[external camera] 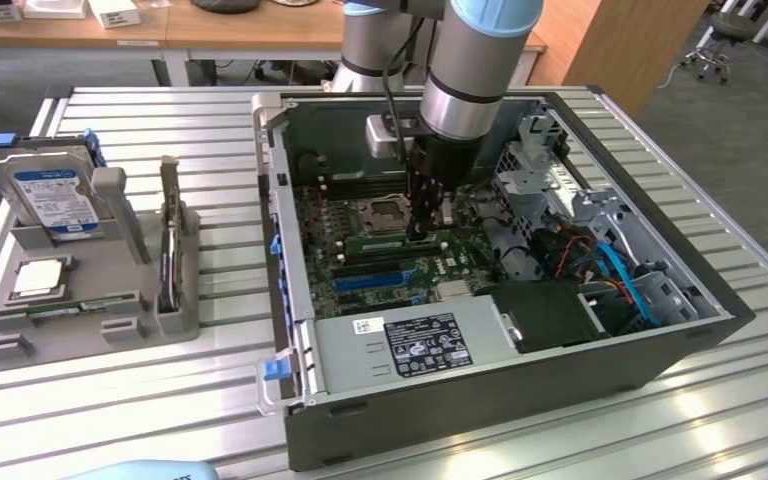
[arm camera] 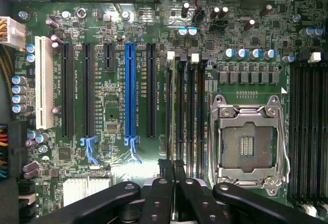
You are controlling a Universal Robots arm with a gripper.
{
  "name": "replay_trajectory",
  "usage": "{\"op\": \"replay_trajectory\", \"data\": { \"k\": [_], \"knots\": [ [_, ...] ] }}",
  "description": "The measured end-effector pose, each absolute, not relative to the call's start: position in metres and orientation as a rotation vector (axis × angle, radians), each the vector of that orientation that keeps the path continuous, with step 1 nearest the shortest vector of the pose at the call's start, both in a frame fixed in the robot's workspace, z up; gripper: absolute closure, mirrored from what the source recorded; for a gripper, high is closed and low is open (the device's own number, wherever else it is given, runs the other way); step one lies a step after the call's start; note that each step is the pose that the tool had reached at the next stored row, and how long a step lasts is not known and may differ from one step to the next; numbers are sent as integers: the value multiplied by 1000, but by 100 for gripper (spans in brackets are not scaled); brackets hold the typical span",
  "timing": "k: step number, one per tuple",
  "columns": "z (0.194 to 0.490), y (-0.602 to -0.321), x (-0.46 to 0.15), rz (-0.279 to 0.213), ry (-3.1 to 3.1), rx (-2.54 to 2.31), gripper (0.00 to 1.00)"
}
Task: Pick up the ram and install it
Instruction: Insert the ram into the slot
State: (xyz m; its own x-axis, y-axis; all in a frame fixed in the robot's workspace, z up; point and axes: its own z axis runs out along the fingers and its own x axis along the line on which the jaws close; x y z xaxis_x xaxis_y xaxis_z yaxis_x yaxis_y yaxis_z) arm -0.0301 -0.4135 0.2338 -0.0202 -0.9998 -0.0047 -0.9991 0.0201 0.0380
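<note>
From the exterior view I see the arm [external camera: 484,60] reaching straight down into the open computer case [external camera: 491,410], which lies on its side on the slatted desk [external camera: 157,410]. The tool [external camera: 420,232] hangs just above the motherboard [external camera: 384,265], at about three o'clock from the empty processor socket [external camera: 387,213] and very near it.

Through the wrist view, the tool [arm camera: 172,163] has its two black fingers [arm camera: 165,170] drawn together, closed, with only a thin seam between them. I cannot make out anything pinched there. They sit over the end of the bank of memory slots [arm camera: 184,111], which lies between the blue expansion slot [arm camera: 130,90] and the socket [arm camera: 247,142].

The ram [external camera: 75,308] stands on edge in the memory slots, under the fingers; another ram stick stands on edge in a groove of the grey holder [external camera: 77,350], at nine o'clock from the case in the exterior view and well apart from the tool. In the same holder the hard drive [external camera: 48,190] stands upright at twelve o'clock from that other stick, and the square silver processor chip [external camera: 40,277] rests between the two.
</note>
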Motion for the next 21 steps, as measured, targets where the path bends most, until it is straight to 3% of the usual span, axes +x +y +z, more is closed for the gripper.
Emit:
{"op": "replay_trajectory", "data": {
  "k": [21],
  "knots": [
    [231, -413, -30, -48, -2227, 2182, 89]
  ]
}}
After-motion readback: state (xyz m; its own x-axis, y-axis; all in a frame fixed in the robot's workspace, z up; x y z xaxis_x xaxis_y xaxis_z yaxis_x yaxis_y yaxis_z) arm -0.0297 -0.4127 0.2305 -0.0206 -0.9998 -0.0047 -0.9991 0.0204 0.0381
